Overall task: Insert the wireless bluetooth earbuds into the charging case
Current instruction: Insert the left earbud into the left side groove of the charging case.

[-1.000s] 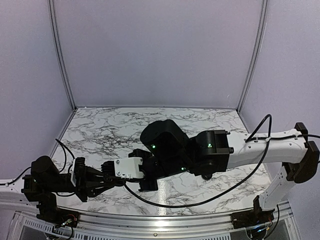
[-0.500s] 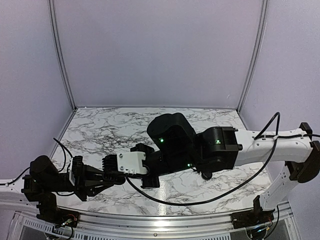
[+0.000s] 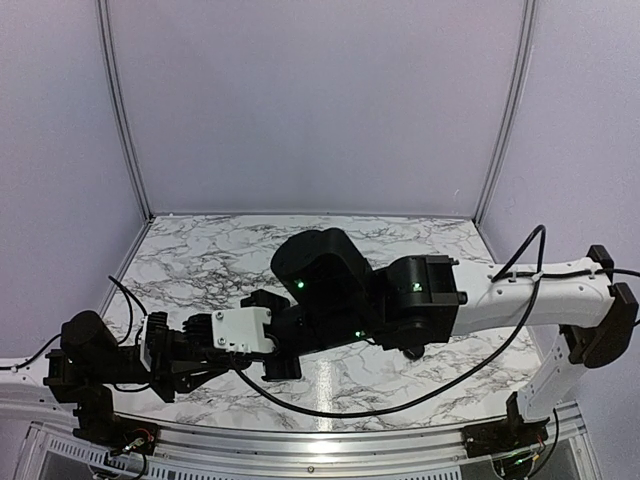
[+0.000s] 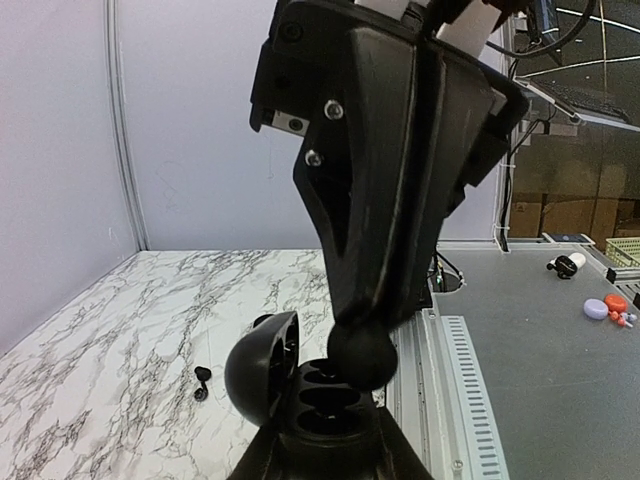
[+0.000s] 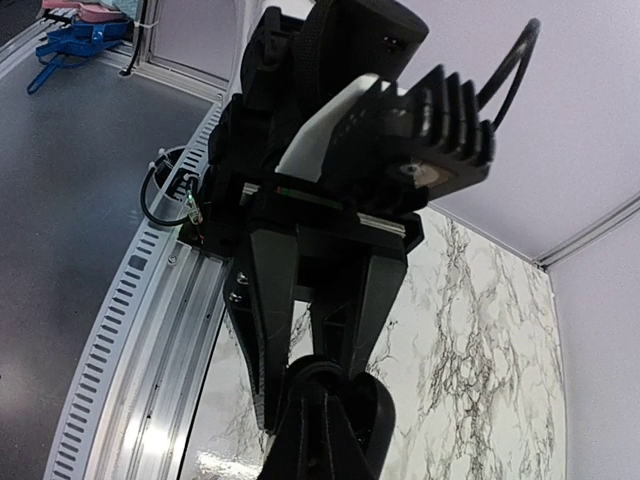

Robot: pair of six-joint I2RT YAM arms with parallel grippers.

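In the left wrist view my left gripper (image 4: 322, 432) is shut on the black charging case (image 4: 318, 402). The case's lid (image 4: 262, 365) stands open to the left and its dark sockets face up. My right gripper (image 4: 361, 357) comes down from above, jaws together, with a rounded black earbud touching the case's right rim. It holds the earbud between its fingers. One tiny black earbud (image 4: 202, 381) lies on the marble left of the case. In the top view the two grippers (image 3: 205, 335) meet at the near left and hide the case.
A slotted metal rail (image 4: 452, 372) runs along the table's edge right of the case, with a grey bench beyond. The right arm's black cable (image 3: 400, 400) loops over the near marble. Enclosure walls stand at the back and sides.
My right arm drew back to the right, then swung left again. Its gripper now reaches further left over my left gripper. The left arm has barely moved.
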